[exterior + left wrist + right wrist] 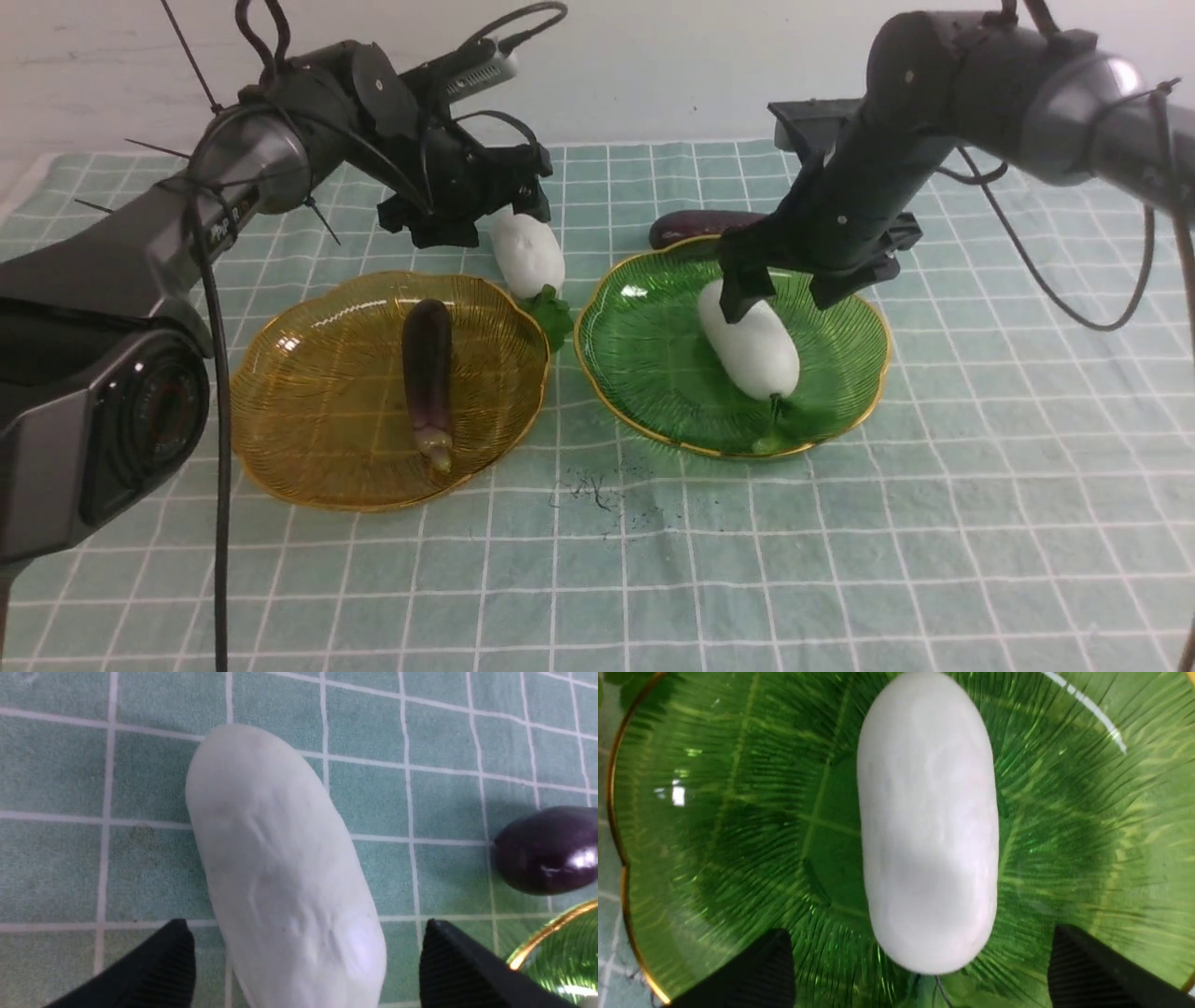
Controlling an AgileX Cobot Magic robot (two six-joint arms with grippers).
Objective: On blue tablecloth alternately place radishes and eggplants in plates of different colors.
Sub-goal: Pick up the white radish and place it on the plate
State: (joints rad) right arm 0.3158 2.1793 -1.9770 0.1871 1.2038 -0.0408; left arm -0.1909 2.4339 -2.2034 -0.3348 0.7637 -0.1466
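Observation:
On the blue tablecloth an eggplant lies in the amber plate. A white radish lies in the green plate. My right gripper hovers open over that radish, its fingers standing apart from it on either side. A second radish rests on the cloth behind the two plates, leafy top toward the front. My left gripper is open above this radish, jaws straddling it without touching. Another eggplant lies on the cloth behind the green plate.
A dark smudge marks the cloth in front of the plates. In the left wrist view the second eggplant and the green plate's gold rim sit close beside the radish.

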